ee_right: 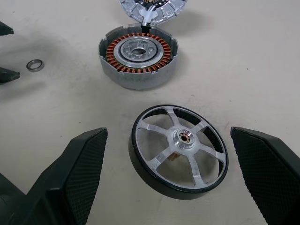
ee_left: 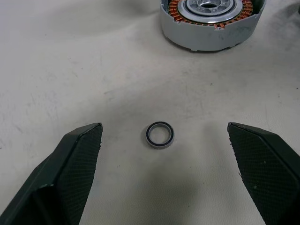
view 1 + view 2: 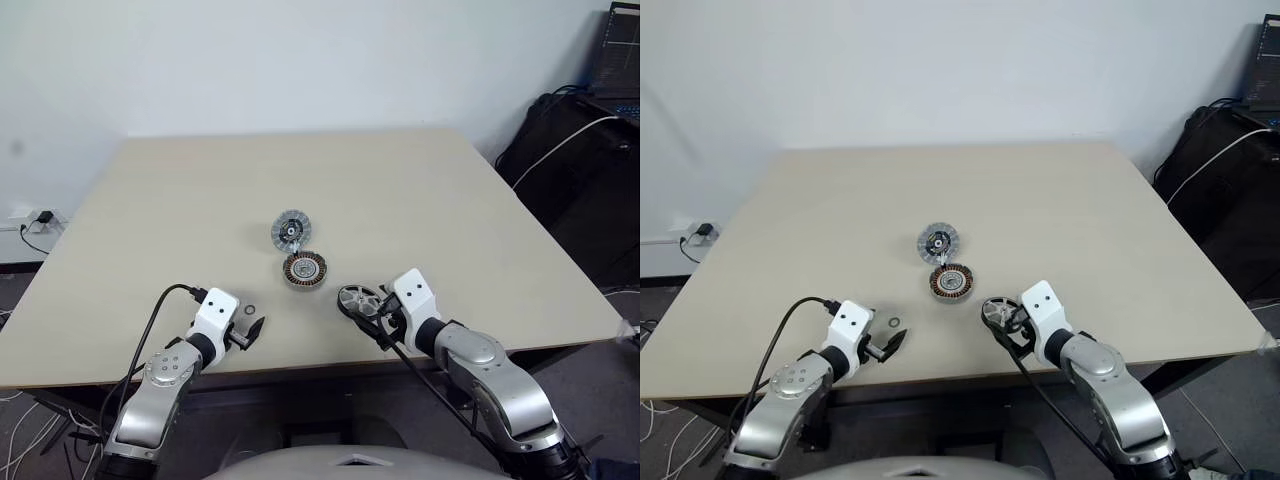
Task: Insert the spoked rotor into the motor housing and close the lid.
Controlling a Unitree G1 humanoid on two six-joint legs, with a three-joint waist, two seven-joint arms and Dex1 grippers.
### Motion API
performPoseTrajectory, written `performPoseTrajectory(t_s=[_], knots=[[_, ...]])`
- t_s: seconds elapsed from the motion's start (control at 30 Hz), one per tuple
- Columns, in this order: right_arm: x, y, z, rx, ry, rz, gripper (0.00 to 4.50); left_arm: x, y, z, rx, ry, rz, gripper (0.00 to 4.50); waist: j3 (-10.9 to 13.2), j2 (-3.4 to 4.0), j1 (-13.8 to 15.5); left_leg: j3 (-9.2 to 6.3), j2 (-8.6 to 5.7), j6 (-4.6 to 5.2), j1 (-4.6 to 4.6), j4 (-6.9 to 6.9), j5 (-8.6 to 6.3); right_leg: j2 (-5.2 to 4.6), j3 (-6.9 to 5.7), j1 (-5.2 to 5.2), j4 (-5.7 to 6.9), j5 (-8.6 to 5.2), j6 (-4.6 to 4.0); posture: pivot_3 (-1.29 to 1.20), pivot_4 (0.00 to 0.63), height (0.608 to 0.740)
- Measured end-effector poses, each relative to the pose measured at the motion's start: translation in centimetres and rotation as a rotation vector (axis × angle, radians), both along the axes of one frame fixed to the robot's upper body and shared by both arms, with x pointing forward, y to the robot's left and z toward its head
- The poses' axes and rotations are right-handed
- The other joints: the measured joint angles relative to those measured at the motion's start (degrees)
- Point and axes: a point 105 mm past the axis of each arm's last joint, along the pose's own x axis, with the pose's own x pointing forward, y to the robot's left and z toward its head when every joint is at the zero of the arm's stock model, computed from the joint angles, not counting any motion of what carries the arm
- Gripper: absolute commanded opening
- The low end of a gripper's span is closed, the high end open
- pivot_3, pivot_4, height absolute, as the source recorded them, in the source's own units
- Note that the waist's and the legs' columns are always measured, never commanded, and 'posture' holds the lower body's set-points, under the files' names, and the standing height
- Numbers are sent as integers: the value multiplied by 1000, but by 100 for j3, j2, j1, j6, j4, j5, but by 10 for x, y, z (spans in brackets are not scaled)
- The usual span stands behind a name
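The spoked rotor (image 1: 182,139), a dark ring with silver spokes and hub, lies flat on the table between the open fingers of my right gripper (image 1: 168,132), untouched. Just beyond it sits the motor housing (image 1: 138,56), a grey cup with copper windings, open side up. The ribbed silver lid (image 3: 290,230) lies right behind the housing. My left gripper (image 2: 164,129) is open near the table's front edge, with a small metal ring (image 2: 148,136) on the table between its fingers.
The beige table (image 3: 400,180) ends close in front of both grippers. Past its right edge are a black bag with a white cable (image 3: 570,150) and a laptop (image 3: 618,50). A wall socket with cables (image 3: 35,220) is at far left.
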Motion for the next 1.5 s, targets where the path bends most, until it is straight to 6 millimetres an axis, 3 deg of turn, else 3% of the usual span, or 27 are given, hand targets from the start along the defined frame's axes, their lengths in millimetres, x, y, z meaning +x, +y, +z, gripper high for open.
performPoseTrajectory(t_s=[1.3,1.5], knots=[[1,-1,0,-4,-7,-14,4479,-1,-4,-1,-74,33,20,4491,16,-13,1,0,0,-1,0,0,0,-1,0,-1,0,0,0,0,0,740],[2,1,1,3,-10,-11,4479,9,-4,0,-79,37,51,4491,18,-15,1,0,0,-1,0,1,0,0,-1,0,0,1,1,0,0,740]])
